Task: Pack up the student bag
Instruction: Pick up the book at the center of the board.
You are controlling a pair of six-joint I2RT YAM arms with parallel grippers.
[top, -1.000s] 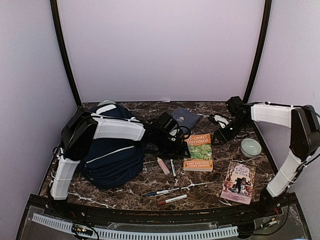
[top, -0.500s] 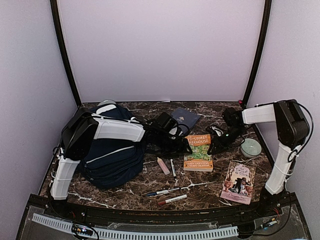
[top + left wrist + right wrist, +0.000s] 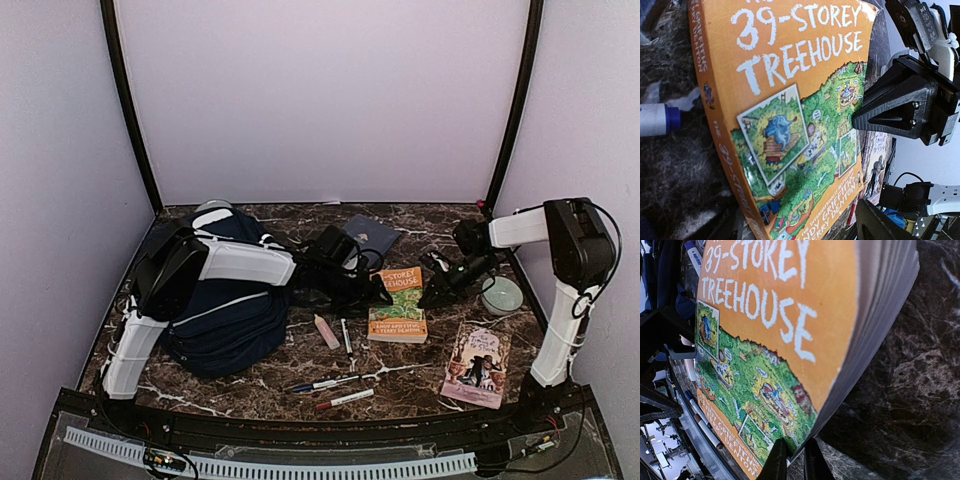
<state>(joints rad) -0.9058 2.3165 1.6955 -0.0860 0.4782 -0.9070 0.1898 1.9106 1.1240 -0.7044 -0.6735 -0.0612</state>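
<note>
Pinching the orange paperback (image 3: pixel 765 340) by the middle of its page edge, the right pincer (image 3: pixel 795 449) is nearly shut; such a thin hold could let the book slip or pages tear. The left pincer (image 3: pixel 856 165) gapes wide, empty, by the same book. The student bag (image 3: pixel 225 320) lies at the frame's left on the worktop (image 3: pixel 420 385), its contents hidden.

Soft, even light makes the pale walls (image 3: pixel 320 100) bright and the dark table (image 3: pixel 410 372) a little shiny. Up close, the near edge of the book (image 3: pixel 765 340) looks blurry.
</note>
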